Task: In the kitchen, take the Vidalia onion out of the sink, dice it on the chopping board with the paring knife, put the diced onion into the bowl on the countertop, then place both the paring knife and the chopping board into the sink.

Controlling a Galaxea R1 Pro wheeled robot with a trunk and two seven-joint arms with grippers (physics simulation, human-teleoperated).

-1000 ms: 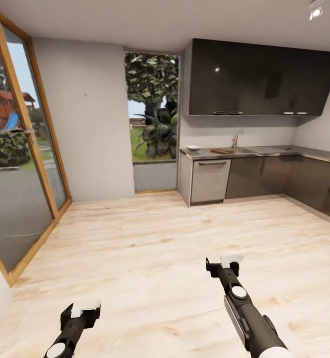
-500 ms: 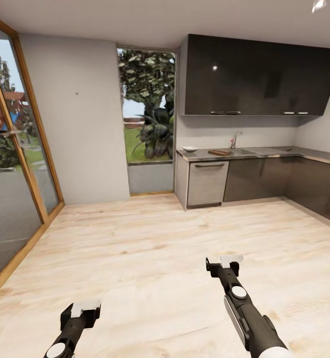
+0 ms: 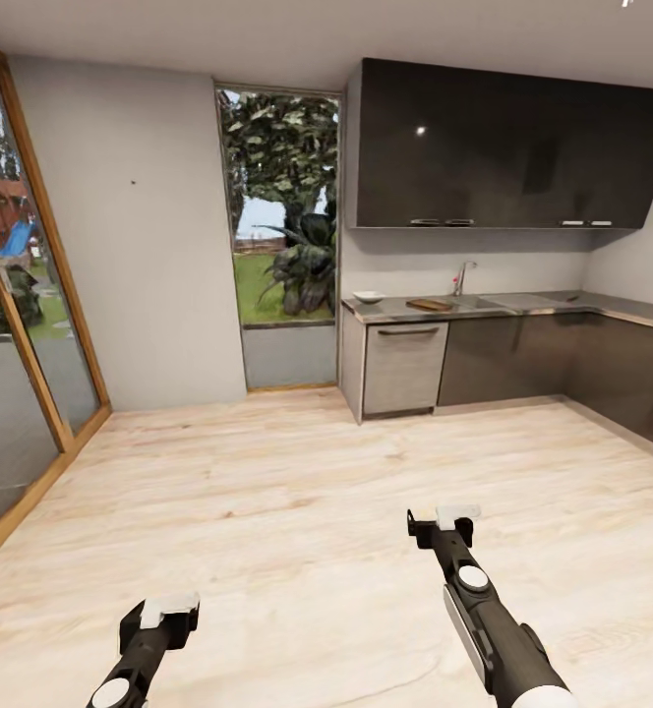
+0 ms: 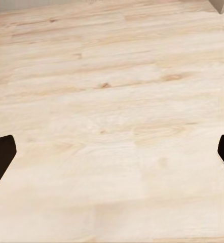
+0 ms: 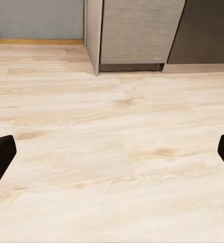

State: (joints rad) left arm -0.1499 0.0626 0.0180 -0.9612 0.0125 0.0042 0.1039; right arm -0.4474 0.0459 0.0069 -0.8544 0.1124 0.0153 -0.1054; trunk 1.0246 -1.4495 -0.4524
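Now, far away:
Counter (image 3: 523, 307): chopping board (image 3: 431, 305) lies lengthwise along it, bowl (image 3: 369, 296) beside.
Left fingers (image 4: 0, 157): spread, empty.
Right fingers (image 5: 0, 154): spread, empty.

Grey steel countertop (image 3: 523, 307) at frame's right-center: white bowl (image 3: 369, 296) at its left end, chopping board (image 3: 431, 305) beside it, then sink (image 3: 484, 301).

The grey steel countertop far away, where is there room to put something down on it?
On the long grey steel countertop, the stretch right of the chrome faucet toward the corner looks mostly bare. The left end is crowded: the shallow white bowl and dark brown wooden chopping board sit there. Too far for small details.
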